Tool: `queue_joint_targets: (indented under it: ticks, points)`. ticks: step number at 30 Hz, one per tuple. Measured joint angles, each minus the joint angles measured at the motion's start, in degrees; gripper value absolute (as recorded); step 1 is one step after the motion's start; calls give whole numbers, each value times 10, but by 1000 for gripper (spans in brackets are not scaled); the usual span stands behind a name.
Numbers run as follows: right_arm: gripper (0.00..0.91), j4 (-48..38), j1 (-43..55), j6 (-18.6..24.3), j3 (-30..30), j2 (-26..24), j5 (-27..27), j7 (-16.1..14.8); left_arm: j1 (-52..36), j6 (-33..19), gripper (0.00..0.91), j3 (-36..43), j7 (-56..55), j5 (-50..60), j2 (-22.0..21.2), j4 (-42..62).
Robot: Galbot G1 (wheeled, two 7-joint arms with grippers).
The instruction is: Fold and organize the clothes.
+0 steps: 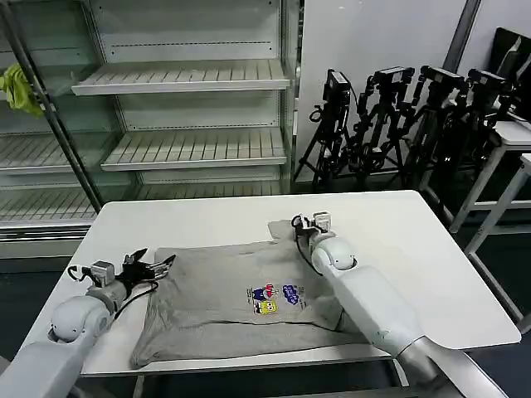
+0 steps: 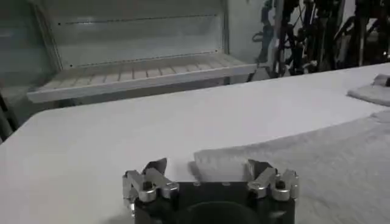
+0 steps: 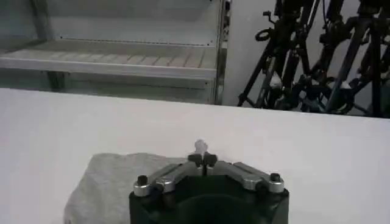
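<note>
Spread across the lower middle of the head view, the grey shirt [image 1: 241,307] lies flat on the white table [image 1: 415,249], chest print facing up. Being soft, light knit, it will likely sag and bunch wherever lifted, so a pinch at an edge or corner suits better than the middle. At lower left the left gripper [image 1: 153,267] stands wide open and empty beside the shirt's edge. Near the frame's centre the right gripper [image 1: 309,222] has its tips pressed together at the sleeve; whether cloth is caught between them I cannot tell.

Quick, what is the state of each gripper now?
Left gripper: open, at the shirt edge, holding nothing.
Right gripper: shut at the shirt's far corner; a grip on cloth cannot be told.
</note>
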Motion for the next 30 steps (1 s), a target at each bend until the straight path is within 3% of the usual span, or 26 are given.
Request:
queue_joint_targets:
  ticks: [3,6,7,8,12,22,30]
  points:
    - [0,5,-3,0,1,-1,-1,1,-2,-2,625,2,2,2,-3,4]
    - [0,9,-5,-1,2,-2,-1,1,-3,-5,433,4,4,4,-5,7]
    - [0,10,-6,-1,2,-3,-1,1,-4,-6,433,4,4,5,-5,8]
    - [0,11,-6,-1,2,-3,-1,1,-4,-7,282,5,4,5,-5,9]
    - [0,14,-7,-2,2,-6,-1,1,-6,-9,161,6,5,6,-5,11]
    - [0,14,-9,-2,4,-6,-4,-1,-6,-17,50,7,9,7,-7,15]
    - [0,15,-9,-1,4,-7,-4,-1,-5,-28,50,7,13,10,-8,17]
